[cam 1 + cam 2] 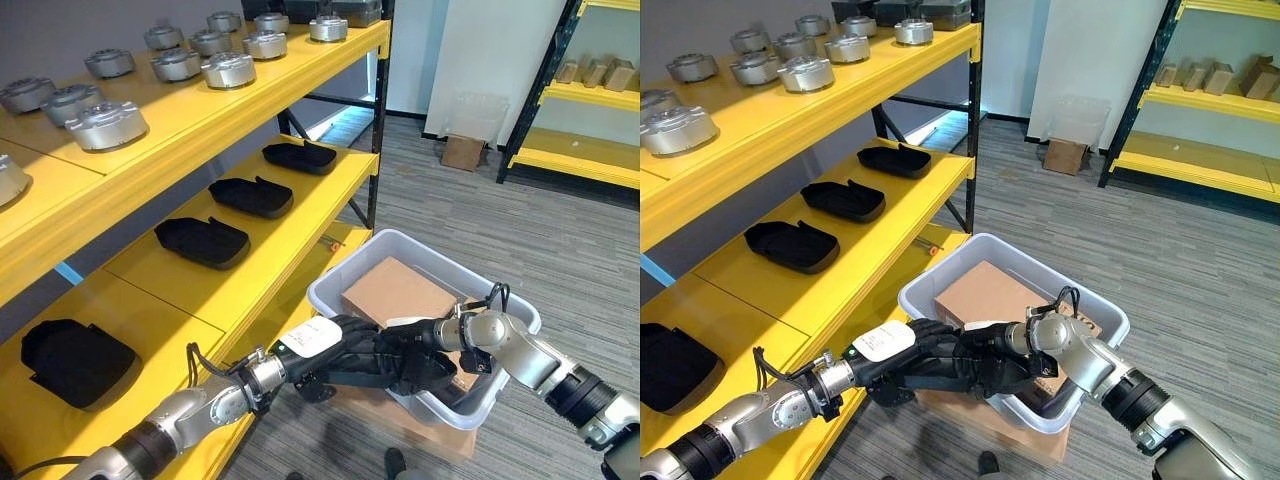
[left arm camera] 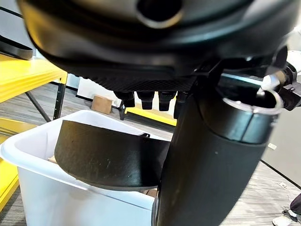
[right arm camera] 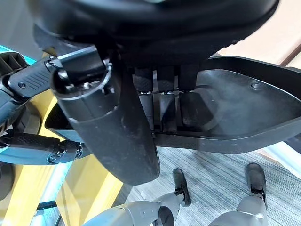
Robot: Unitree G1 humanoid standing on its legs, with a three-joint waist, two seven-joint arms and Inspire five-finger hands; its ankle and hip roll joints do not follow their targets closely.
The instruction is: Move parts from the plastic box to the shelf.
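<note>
A black moulded part [image 1: 418, 372] hangs over the near left corner of the pale plastic box [image 1: 440, 255], held by my right hand, with my left hand open around it. My left hand [image 1: 345, 350] reaches in from the lower left, with its thumb [image 2: 207, 165] in front of the part [image 2: 103, 157] and its fingers behind it. My right hand [image 1: 1018, 342] comes from the right over the box. Its fingers lie inside the part's hollow [image 3: 244, 113] and its thumb [image 3: 113, 136] is on the outside.
A brown cardboard carton [image 1: 395, 290] lies in the box. The yellow shelf [image 1: 330, 185] to the left carries several black parts [image 1: 203, 241] on its middle level and round metal parts [image 1: 105, 125] on top. A second shelf [image 1: 590, 150] and a small carton [image 1: 463, 152] stand farther off.
</note>
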